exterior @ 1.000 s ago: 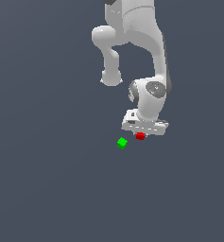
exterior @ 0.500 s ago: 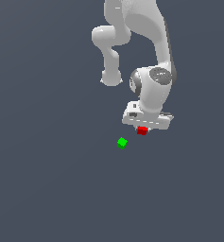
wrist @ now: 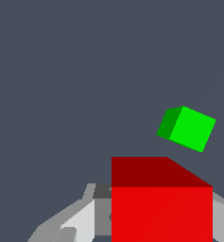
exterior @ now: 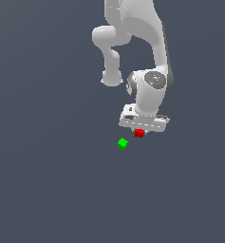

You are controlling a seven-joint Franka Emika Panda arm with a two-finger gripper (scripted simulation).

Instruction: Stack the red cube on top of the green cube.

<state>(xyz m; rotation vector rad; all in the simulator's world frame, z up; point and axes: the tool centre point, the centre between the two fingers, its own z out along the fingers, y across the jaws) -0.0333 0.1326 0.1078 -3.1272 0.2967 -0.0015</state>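
The red cube [exterior: 139, 133] sits between the fingers of my gripper [exterior: 140, 134], just under the white hand. The gripper is shut on it. In the wrist view the red cube [wrist: 160, 203] fills the foreground between the two grey fingers [wrist: 78, 222]. The green cube [exterior: 123, 143] lies on the floor, apart from the red cube, a short way toward the exterior view's left and slightly lower in that picture. It also shows in the wrist view [wrist: 186, 128], beyond the red cube, tilted and untouched.
The floor [exterior: 47, 180] is a plain dark grey surface. The white arm [exterior: 133, 28] rises above the hand to the picture's top edge. No other objects show.
The hand with the red cube in it has risen a little and then shifted slightly toward the exterior view's left. The green cube has not moved.
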